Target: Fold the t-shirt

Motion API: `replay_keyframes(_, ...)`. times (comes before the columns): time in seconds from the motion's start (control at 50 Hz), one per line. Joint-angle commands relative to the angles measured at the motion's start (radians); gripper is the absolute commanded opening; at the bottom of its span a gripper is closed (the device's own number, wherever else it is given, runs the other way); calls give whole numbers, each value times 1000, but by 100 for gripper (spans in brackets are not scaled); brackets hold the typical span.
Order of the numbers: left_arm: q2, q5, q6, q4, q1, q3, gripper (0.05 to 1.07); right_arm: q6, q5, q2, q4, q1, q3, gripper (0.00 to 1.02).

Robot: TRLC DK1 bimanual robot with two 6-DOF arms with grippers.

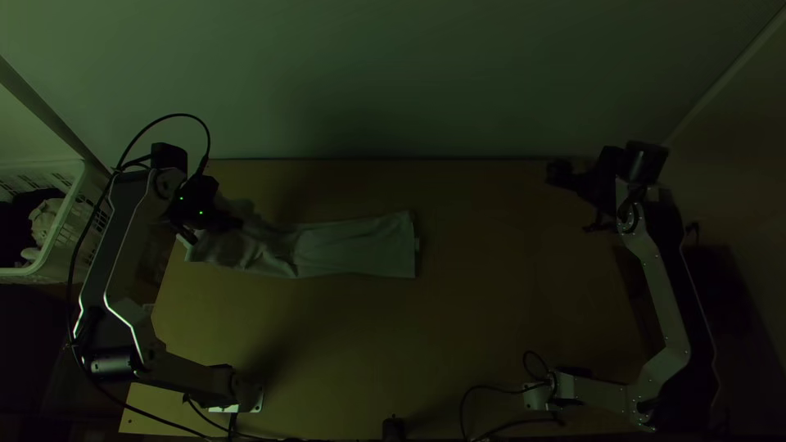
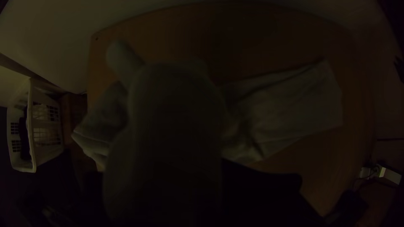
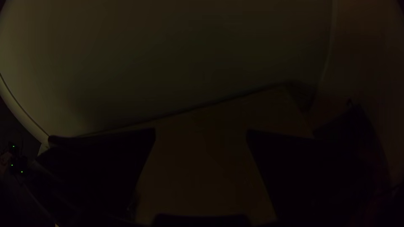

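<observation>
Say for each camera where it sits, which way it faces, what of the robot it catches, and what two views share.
Top view: high over the near edge, looking steeply down on the table; both arms, left and right.
Left wrist view: on the left arm, over the bunched part of the t-shirt; a dark part of the left gripper.
Right wrist view: on the right arm, toward the wall and far table edge; the right gripper's two parted fingers.
Top and left wrist views share the t-shirt and basket.

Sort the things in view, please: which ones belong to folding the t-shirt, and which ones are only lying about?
For the job:
- t-shirt
- left gripper, right gripper
- table

Probably just lying about:
- basket
- clothes in it
</observation>
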Motion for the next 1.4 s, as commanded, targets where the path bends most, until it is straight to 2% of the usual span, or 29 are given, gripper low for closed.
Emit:
replay_keyframes(0.0, -11, -11, -64, -39, -80, 54, 8, -15, -6, -42, 2, -19, -28, 99)
replay_keyframes(0.38, 210, -31, -285, -180, -391, 275, 8, -21, -6, -129, -11, -59, -91, 99)
replay_keyframes(0.74, 489, -31, -450, -212, -577, 530, 8, -13, -6, -246, -22, -59, -207, 99)
replay_keyframes(1.04, 664, -33, -505, -217, -718, 698, 10, -3, -6, -316, -22, -57, -315, 99)
replay_keyframes(1.06, 670, -31, -512, -197, -725, 700, 15, -1, -6, -318, -22, -56, -321, 99)
replay_keyframes(1.08, 678, -31, -521, -175, -732, 700, 24, 0, -6, -322, -22, -56, -329, 99)
replay_keyframes(1.16, 701, 24, -545, -132, -762, 708, 89, 5, -6, -335, -19, -51, -359, 99)
replay_keyframes(1.18, 705, 47, -553, -122, -771, 708, 99, 7, -6, -338, -15, -48, -370, 99)
replay_keyframes(1.2, 709, 58, -564, -109, -782, 709, 102, 7, -6, -341, -11, -45, -381, 99)
replay_keyframes(1.3, 716, 108, -640, 30, -828, 720, 102, 11, -6, -352, 4, -19, -439, 99)
replay_keyframes(1.38, 704, 214, -709, 104, -839, 729, 102, 25, -4, -353, 19, 1, -471, 99)
